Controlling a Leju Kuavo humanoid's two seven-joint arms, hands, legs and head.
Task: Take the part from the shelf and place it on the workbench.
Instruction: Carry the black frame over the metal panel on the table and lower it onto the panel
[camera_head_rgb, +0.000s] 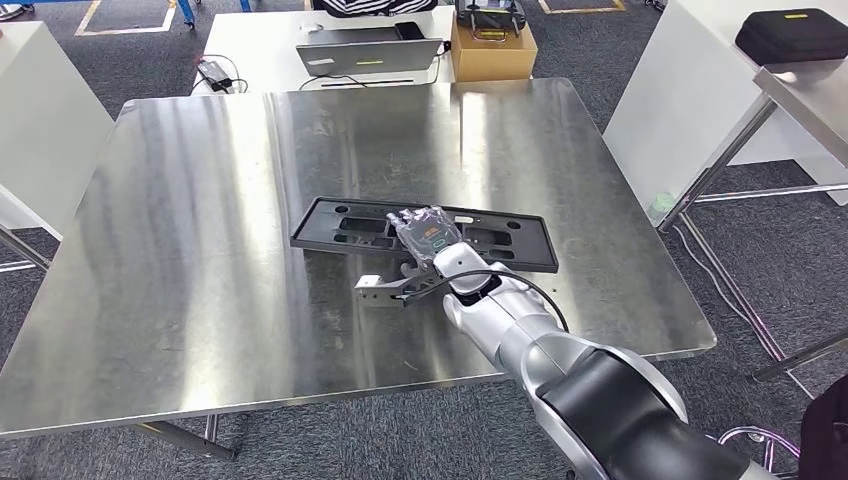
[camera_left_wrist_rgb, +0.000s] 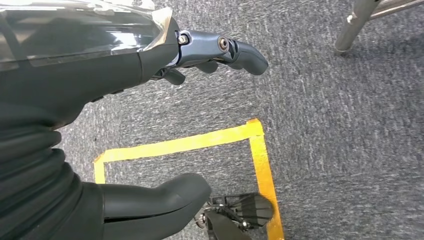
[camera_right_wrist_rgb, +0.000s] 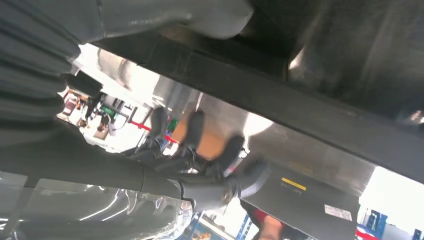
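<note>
Your right hand (camera_head_rgb: 428, 236) rests on the part (camera_head_rgb: 340, 226), which lies flat on the bench (camera_head_rgb: 200, 250), long axis crosswise under the fingers; whether they clamp it, you cannot tell.

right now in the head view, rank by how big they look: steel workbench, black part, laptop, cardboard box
1. steel workbench
2. black part, lying flat on the workbench under the right hand
3. laptop
4. cardboard box
The laptop and box sit farther from the camera, so they may look smaller than they are.
</note>
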